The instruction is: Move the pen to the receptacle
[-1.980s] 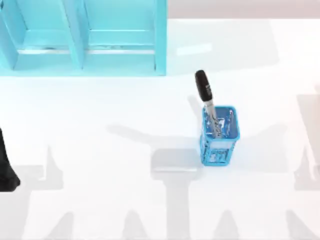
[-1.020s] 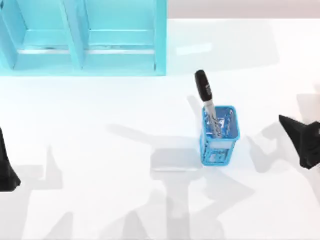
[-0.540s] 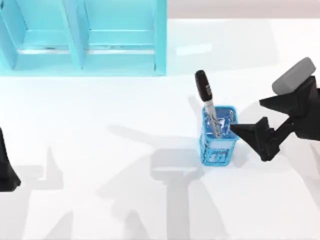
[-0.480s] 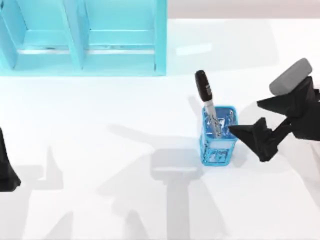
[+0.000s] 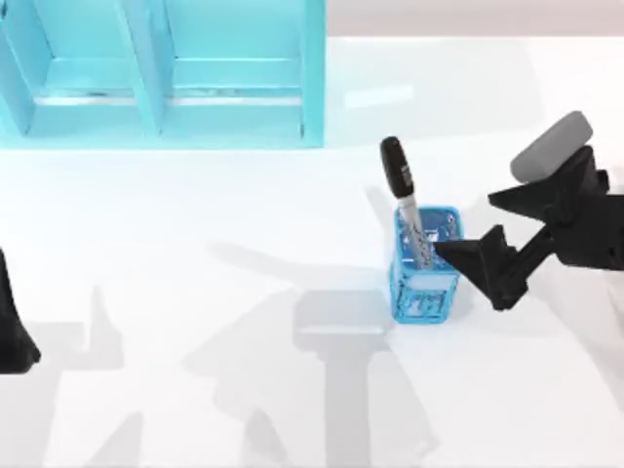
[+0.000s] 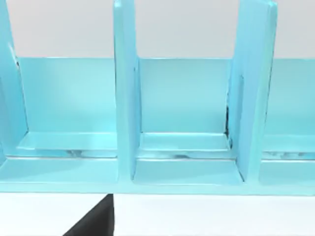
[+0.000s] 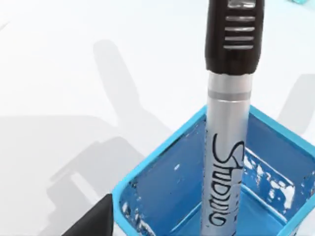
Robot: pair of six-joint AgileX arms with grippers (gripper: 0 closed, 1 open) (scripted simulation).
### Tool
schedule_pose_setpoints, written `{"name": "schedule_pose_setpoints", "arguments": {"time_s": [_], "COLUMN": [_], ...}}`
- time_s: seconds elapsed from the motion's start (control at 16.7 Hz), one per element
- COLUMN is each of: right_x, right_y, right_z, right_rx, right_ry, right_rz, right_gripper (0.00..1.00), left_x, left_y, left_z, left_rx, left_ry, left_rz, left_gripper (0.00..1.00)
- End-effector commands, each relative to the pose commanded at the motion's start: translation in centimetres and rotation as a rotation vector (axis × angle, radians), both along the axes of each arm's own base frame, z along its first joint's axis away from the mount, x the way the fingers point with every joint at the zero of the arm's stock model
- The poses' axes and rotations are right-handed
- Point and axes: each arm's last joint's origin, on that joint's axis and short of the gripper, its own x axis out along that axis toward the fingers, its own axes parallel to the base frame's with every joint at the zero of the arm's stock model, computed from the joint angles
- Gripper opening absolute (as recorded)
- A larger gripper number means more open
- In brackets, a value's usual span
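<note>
The pen (image 5: pixel 405 205) stands in a blue mesh cup (image 5: pixel 424 265) right of centre on the white worktop (image 5: pixel 244 292). Its barrel end is down inside the cup and its cap end rises well above the rim, leaning toward the far side of the worktop. The cup is square, with open mesh walls, and the pen is the one thing seen in it.

The pen has a thick glossy black cap with ridged bands near its lower edge, seen close in the right wrist view (image 7: pixel 231 123). Below the cap runs a thinner silver-grey barrel with dark lettering along its length. In that view the cup (image 7: pixel 162 191) shows its blue rim and floor, with the barrel passing down inside.

The right gripper (image 5: pixel 487 229) is just beside the cup, on its right. Its black fingers are spread apart: the nearer one (image 5: pixel 478 263) has its tip at the cup's right rim, and the farther one (image 5: pixel 531 195) is higher and back from it, and neither grips the pen. The arm reaches in from the right edge, with a grey part near its wrist.

A light blue shelf unit (image 5: pixel 166 73) with upright dividers stands at the far left of the worktop, well apart from the cup. The left wrist view faces its open bays (image 6: pixel 182 123).

The left arm (image 5: pixel 12 327) sits parked at the left edge; whether its fingers are apart or together cannot be told.
</note>
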Motion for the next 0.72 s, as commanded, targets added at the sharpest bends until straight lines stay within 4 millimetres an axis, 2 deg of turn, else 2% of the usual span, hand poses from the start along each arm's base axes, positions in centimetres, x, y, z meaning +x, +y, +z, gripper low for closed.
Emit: {"name": "schedule_pose_setpoints", "arguments": {"time_s": [0.12,0.3,0.48,0.72], "right_x": [1.2,3.1,4.1,4.2], "right_y": [1.3,3.8,5.9,6.3], "right_z": [-0.8,-3.1,-4.8,-5.1], "right_rx": [0.000,-0.004,-0.003,-0.002], "right_ry": [0.000,0.009,0.007,0.005], "right_rz": [0.002,0.002,0.002,0.002], "right_gripper": [1.00,1.00,1.00,1.00], "left_x": [0.0,0.0,0.0,0.0], "left_y": [0.0,0.0,0.0,0.0], "left_z": [0.0,0.0,0.0,0.0], "left_rx": [0.000,0.000,0.000,0.000], "left_ry": [0.000,0.000,0.000,0.000], "left_rz": [0.000,0.000,0.000,0.000], "left_gripper": [1.00,1.00,1.00,1.00]}}
